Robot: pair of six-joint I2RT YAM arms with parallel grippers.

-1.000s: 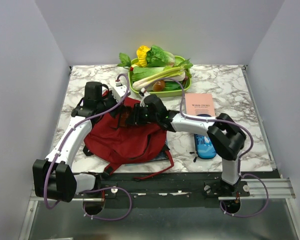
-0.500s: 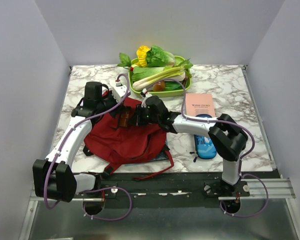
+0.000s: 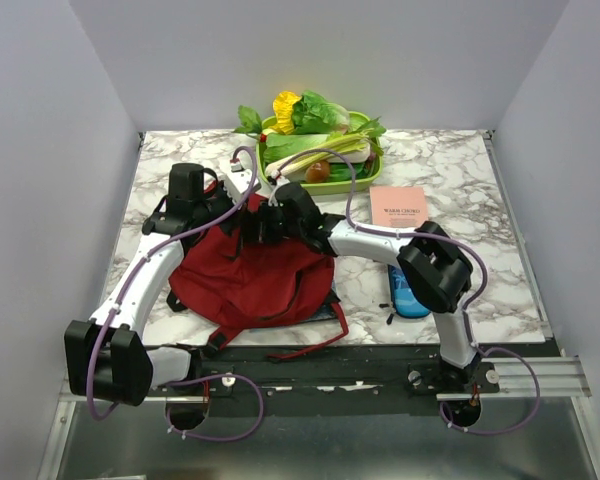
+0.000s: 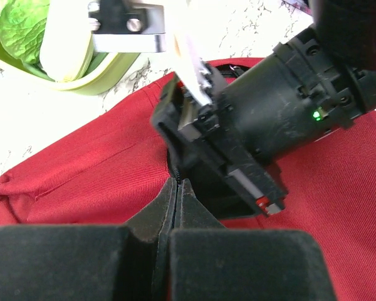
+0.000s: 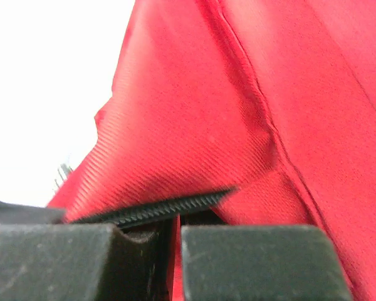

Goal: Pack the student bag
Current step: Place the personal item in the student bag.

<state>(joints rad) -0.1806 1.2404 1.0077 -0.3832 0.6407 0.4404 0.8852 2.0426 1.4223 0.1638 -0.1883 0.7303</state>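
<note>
From where I stand I count one dark red backpack and one marble table. There are two robot arms: a left arm and a right arm. There is one green tray, and in it one yellow vegetable and one small red tomato. The green leaves and pale stalks are heaped too close to count apart. One pink book and one blue pencil case are the only ones of their kind.

Student bag lies left; vegetable tray behind it (booklet right).
</note>
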